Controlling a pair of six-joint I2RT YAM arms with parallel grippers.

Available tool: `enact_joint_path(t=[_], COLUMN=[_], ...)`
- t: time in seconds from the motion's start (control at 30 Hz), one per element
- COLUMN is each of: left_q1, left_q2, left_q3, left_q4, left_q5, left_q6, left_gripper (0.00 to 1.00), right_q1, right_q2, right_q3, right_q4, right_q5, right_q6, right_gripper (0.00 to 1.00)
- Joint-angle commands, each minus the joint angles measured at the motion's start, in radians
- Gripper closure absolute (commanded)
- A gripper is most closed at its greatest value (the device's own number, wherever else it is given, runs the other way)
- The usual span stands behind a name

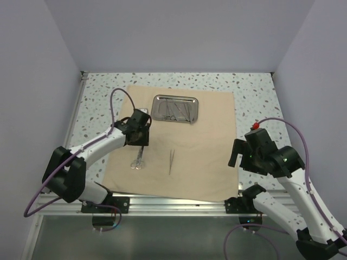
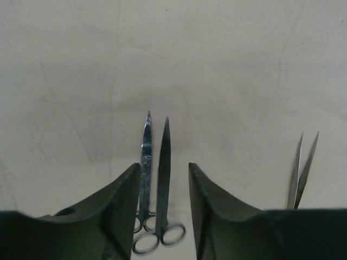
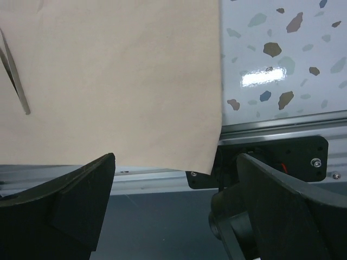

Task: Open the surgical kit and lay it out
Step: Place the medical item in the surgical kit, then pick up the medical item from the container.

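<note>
**Speckled table, cloth flat: kit open, layout only partway done**

Between the parted jaws of the left gripper [image 2: 162, 166] lie two pairs of scissors [image 2: 154, 179]. The jaws stand apart on either side of the blades, pinching nothing as far as I can see. The scissors rest flat on the cloth [image 1: 206, 157] with their tips pointing away from the arm bases. Just to the right of them, at the middle of the cloth, lie the tweezers [image 1: 171, 161], roughly parallel and apart from the scissors.

Over by the cloth's near right corner, the right gripper [image 3: 174, 157] has its jaws spread wide and is holding nothing. It hangs over the edge where the cloth meets the table [image 1: 255, 92].

Further out, the cloth is fully unfolded and lies smooth as 1 large sheet. The steel tray [image 1: 174, 97] sits at the far middle of it, well apart from the right gripper but close to the left one. Thin silver instruments [image 1: 174, 112] are inside the tray, but from here I cannot count them.

By my reckoning the unwrapping is done and 3 tools are set out in a row. What is left is lifting the remaining pieces out of the tray and placing them beside those 3.
</note>
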Motion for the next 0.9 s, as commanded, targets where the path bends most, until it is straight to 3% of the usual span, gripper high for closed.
enact_joint_path(t=[0.0, 0.03, 0.1, 0.27, 0.43, 0.73, 0.87], left_q1=[-0.009, -0.009, -0.009, -0.008, -0.002, 0.046, 0.054], left_q2=[-0.036, -0.028, -0.001, 0.154, 0.452, 0.952, 1.066], left_q3=[0.005, 0.019, 0.08, 0.33, 0.603, 1.26, 1.375], left_q4=[0.058, 0.057, 0.052, 0.057, 0.057, -0.069, -0.083], left_q5=[-0.005, -0.01, -0.026, -0.056, -0.063, -0.068, -0.06], left_q6=[-0.027, -0.023, -0.001, 0.068, 0.123, 0.132, 0.135], left_gripper=[0.52, 0.32, 0.27, 0.27, 0.31, 0.36, 0.37], right_q1=[-0.003, -0.005, -0.005, -0.005, -0.005, -0.005, -0.005], right_q2=[-0.013, -0.014, -0.019, -0.01, 0.035, 0.15, 0.194], right_q3=[0.014, 0.014, 0.019, 0.023, 0.054, 0.13, 0.137], right_q4=[-0.052, -0.052, -0.057, -0.057, -0.058, -0.045, -0.026], right_q5=[0.057, 0.06, 0.071, 0.09, 0.12, 0.177, 0.188], right_q6=[0.059, 0.073, 0.087, 0.114, 0.101, 0.082, 0.077], right_gripper=[0.02, 0.02, 0.02, 0.02, 0.02, 0.02, 0.02])
